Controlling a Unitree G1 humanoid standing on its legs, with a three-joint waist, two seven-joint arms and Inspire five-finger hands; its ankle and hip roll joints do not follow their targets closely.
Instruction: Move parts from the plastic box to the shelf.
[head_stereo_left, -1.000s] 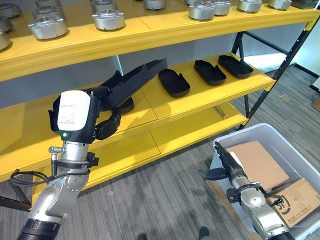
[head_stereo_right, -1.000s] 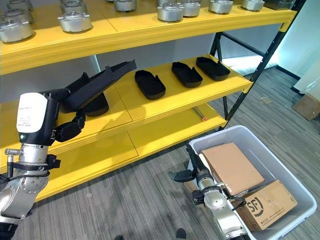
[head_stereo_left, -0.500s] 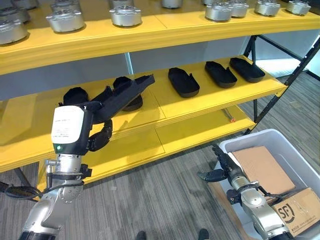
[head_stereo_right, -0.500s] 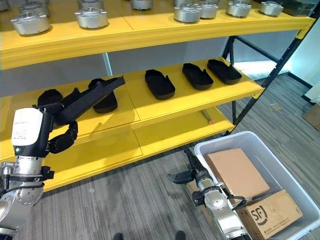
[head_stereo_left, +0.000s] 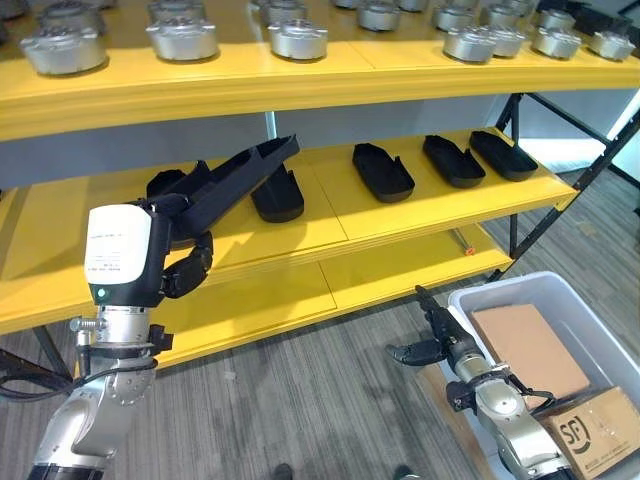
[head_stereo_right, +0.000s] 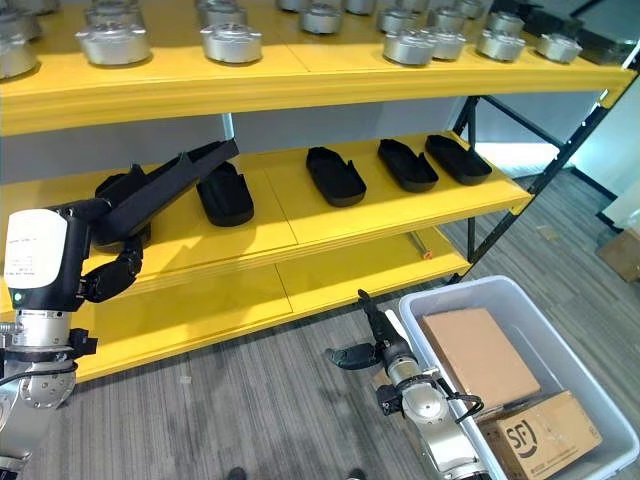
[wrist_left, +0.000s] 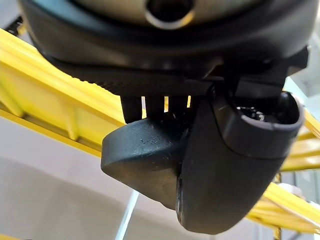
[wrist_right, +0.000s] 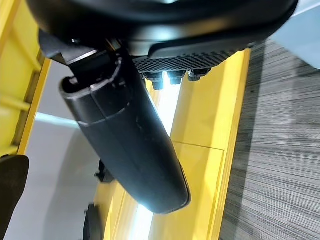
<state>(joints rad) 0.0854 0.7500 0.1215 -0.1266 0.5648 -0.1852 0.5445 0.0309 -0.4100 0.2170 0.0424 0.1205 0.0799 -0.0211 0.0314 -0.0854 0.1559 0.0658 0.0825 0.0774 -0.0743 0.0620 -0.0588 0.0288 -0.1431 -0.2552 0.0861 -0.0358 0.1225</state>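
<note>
Far left: left hand (head_stereo_left: 178, 272) raised in front of the yellow shelf (head_stereo_left: 400, 215), fingers curled round the near end of a long black part (head_stereo_left: 232, 180), thumb clamped over it in the left wrist view. Part tilted up and away, far end hanging over the middle level, above and between two black parts already lying there, one (head_stereo_left: 165, 185) mostly hidden behind it, the other (head_stereo_left: 277, 193) just to its right. Further right on the same level, three more black parts (head_stereo_left: 383, 172) in a row, well apart from the held one. Top level lined with round metal pieces (head_stereo_left: 298, 39) (no concern of this job, by the look of it). Lower right: right hand (head_stereo_left: 433, 340) low over the floor, just beside the near corner of the plastic box (head_stereo_left: 470, 296), fingers straight, thumb spread wide, holding nothing. Inside the box, two cardboard cartons (head_stereo_left: 528, 346); whether any black parts remain under them cannot be told. Step in hand, by judgement: placing, with the part carried and not yet set down. Next move likely calls for levelling the part, lowering it flat onto the free space to the left of those two parts without knocking either, then letting go.
</note>
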